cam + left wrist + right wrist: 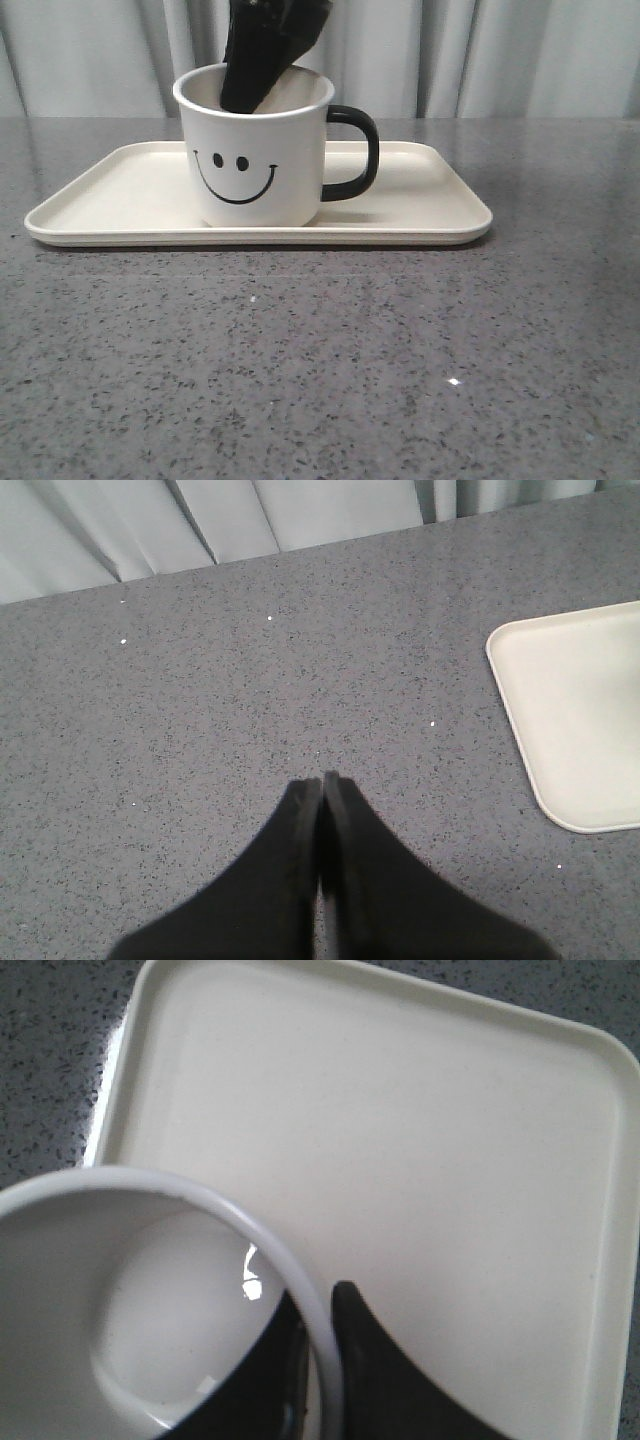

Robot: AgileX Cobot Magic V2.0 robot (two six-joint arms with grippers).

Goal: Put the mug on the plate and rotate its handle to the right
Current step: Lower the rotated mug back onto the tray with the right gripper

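Mug (pixel 258 150) is seen upright on the plate (pixel 110 190), left of the plate's centre, nearer its front rim than its back rim. The smiley print is turned toward the front camera. The handle (pixel 357 152) is pointed to the right, over bare plate surface.

The right gripper (pixel 318 1345) is clamped on the mug's rim, one finger inside the cup and one finger (pixel 375 1370) outside the wall; in the front view it is seen entering the mug from above at the back.

A free strip of plate is left to the right of the handle, up to the right rim; a broader strip is left on the mug's left side. The plate's front rim is set well back from the desk's (pixel 320 380) front edge, with open grey surface in between.

The left gripper (pixel 322 780) is closed on nothing, fingertips pressed together, held over bare desk well away from the plate (pixel 585 720).
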